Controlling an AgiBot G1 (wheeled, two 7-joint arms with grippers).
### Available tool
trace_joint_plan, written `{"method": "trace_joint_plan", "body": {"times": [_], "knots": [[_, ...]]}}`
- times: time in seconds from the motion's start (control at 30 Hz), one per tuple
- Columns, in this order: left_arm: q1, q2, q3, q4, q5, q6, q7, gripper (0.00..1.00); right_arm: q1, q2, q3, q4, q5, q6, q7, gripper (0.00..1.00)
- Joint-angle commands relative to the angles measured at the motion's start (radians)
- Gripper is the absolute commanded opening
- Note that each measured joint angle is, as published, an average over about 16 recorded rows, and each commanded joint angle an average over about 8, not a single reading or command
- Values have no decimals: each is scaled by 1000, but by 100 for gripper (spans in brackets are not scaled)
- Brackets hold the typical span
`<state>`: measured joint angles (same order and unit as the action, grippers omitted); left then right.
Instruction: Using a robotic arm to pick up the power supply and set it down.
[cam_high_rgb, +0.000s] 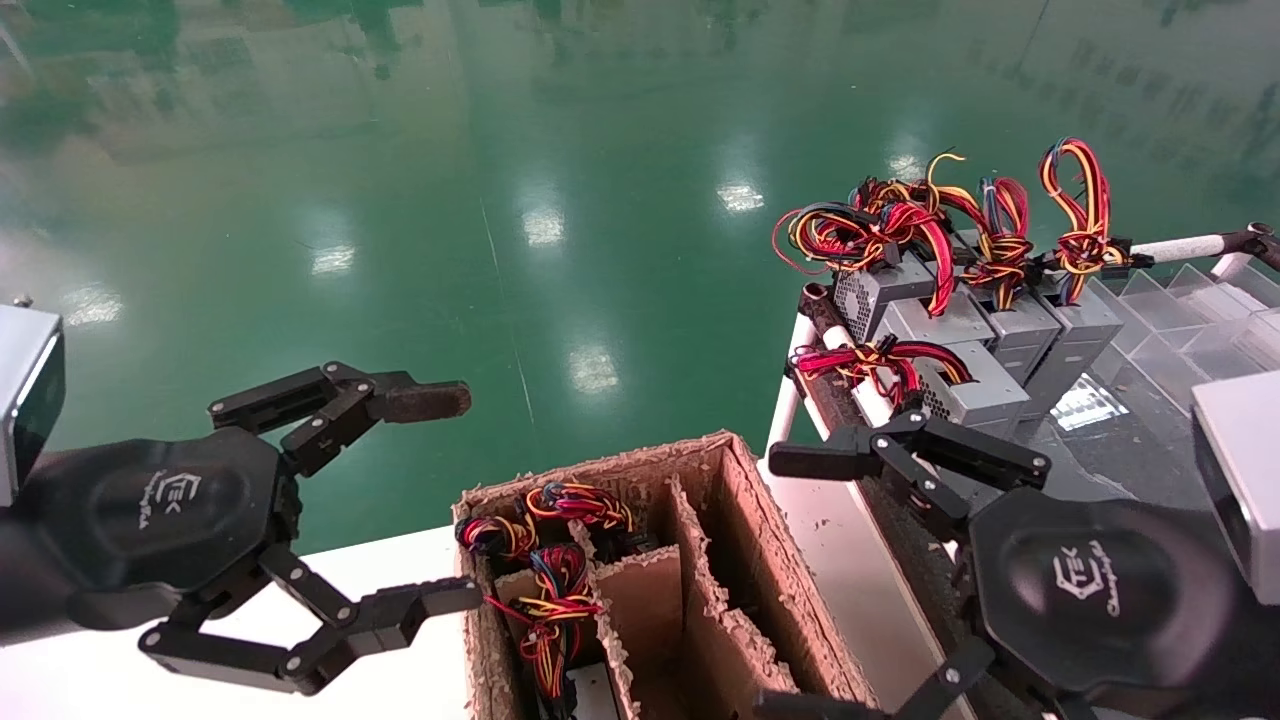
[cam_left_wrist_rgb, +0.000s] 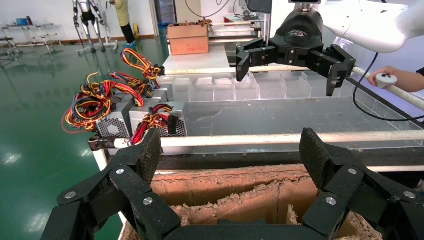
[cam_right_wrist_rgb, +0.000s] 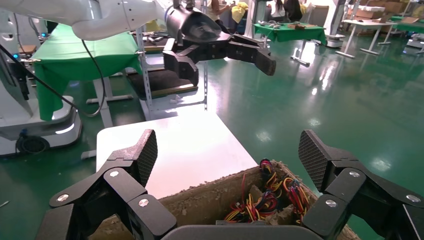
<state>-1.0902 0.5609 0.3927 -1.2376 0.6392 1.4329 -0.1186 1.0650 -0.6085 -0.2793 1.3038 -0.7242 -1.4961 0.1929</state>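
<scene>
Now the right gripper (cam_high_rgb: 800, 580) is held spread wide above the cardboard box (cam_high_rgb: 720, 470) — looped wires (cam_high_rgb: 555, 590) could be snagged by a finger — nothing gripped.

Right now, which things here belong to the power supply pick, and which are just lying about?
Job: right gripper, fingers open; front power supply with loose wires.
Lying about: left gripper, open beside the cardboard box; rear power supplies with looped wires; clear dividers.

Your cardboard box (cam_high_rgb: 640, 560) stood in front, between both arms. The power supplies (cam_high_rgb: 960, 330) sat on the rack (cam_high_rgb: 1100, 420) to its right, farther back.
</scene>
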Motion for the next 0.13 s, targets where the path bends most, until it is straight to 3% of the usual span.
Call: {"method": "trace_joint_plan", "body": {"times": [0.03, 0.13], "knots": [[0, 0, 0, 0, 0, 0, 0, 100, -6, 2, 0, 12, 5, 0, 4, 100], [0, 0, 0, 0, 0, 0, 0, 100, -5, 2, 0, 8, 4, 0, 2, 100]]}}
